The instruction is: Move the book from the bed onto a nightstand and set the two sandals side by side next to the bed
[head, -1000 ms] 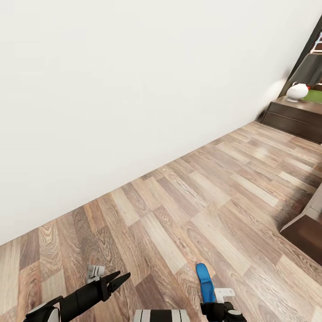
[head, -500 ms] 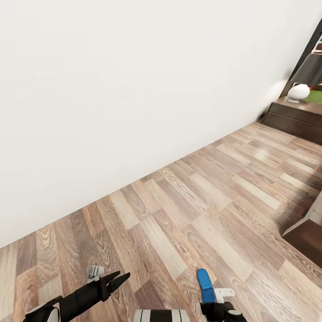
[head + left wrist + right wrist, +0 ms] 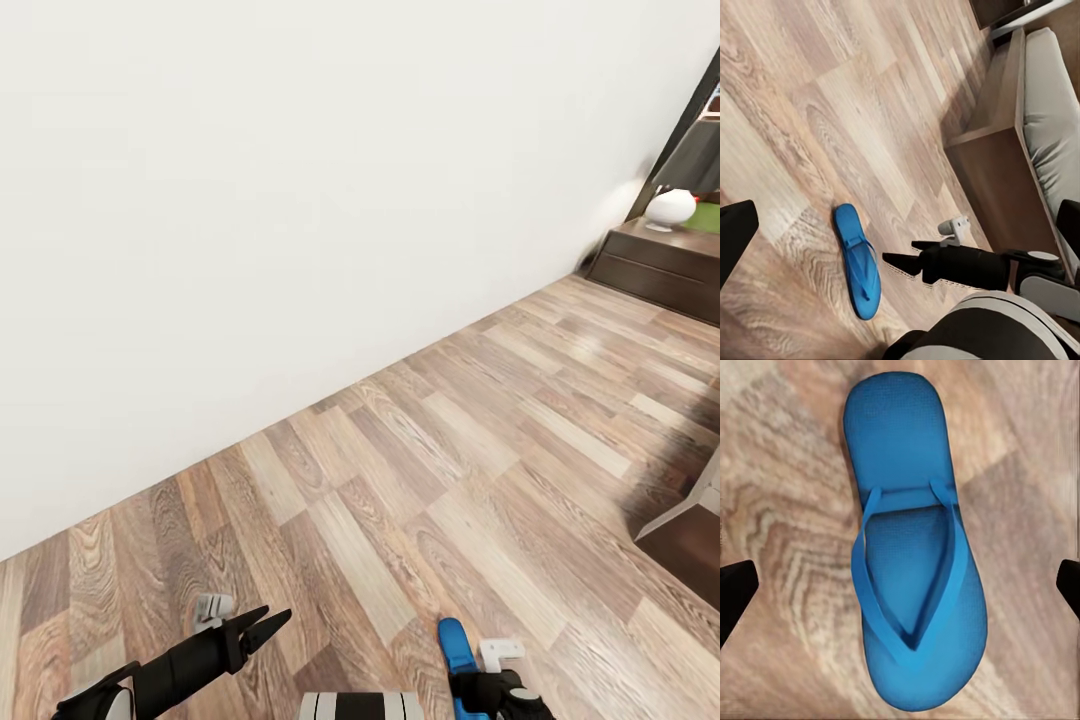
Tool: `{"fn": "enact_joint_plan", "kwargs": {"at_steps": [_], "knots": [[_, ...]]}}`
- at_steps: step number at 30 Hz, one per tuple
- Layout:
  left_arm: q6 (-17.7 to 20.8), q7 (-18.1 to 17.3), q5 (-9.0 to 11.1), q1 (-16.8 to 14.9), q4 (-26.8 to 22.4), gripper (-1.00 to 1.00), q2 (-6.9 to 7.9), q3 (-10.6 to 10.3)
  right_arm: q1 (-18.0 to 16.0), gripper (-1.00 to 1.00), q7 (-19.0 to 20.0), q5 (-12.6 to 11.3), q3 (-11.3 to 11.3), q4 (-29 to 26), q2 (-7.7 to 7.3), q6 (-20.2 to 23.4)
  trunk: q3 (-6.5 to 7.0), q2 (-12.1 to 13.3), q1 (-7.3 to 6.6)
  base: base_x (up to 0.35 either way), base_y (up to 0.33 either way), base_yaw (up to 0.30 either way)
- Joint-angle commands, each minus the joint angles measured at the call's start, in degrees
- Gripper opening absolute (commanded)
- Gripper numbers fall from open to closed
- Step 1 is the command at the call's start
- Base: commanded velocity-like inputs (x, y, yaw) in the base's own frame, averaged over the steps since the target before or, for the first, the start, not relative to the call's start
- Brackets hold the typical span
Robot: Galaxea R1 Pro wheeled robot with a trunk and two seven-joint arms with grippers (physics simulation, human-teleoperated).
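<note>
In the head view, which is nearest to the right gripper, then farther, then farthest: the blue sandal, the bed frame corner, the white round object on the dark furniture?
1. Blue sandal, on the floor directly by the right gripper.
2. Bed frame corner, at the right edge.
3. White round object, on the dark furniture, far upper right.

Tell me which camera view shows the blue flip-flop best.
The right wrist view: the flat bright blue flip-flop sandal lies whole on the wood-plank floor, straps plain. The left wrist view shows it whole but small. The head view shows just its tip.
</note>
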Motion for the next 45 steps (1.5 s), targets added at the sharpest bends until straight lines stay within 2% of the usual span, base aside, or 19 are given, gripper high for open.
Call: {"fn": "enact_joint_plan", "kwargs": {"at_steps": [1,7,25,45], "knots": [[0.43,-0.07,0.31,-0.02,0.00,1.00,-0.01,0.02,0.01,1.00,0.03,0.05,0.03,-0.43,-0.01,0.35,-0.04,-0.01,-0.01,0.009,-0.003,0.000],[0.43,-0.06,0.31,-0.03,0.00,1.00,-0.02,0.02,0.01,1.00,0.03,0.04,0.03,-3.98,-0.03,0.82,-0.04,-0.01,-0.01,0.002,-0.001,0.000],[0.43,0.18,0.25,-0.02,0.09,1.00,-0.09,0.02,-0.01,1.00,0.03,0.04,-0.05,-3.94,-0.03,0.58,-0.04,-0.01,-0.01,0.000,0.000,0.000],[0.43,0.26,0.22,0.01,0.09,1.00,-0.09,0.02,0.01,1.00,0.03,0.13,-0.06,-3.69,-0.20,0.44,-4.47,-0.28,0.51,0.000,0.000,0.000]]}}
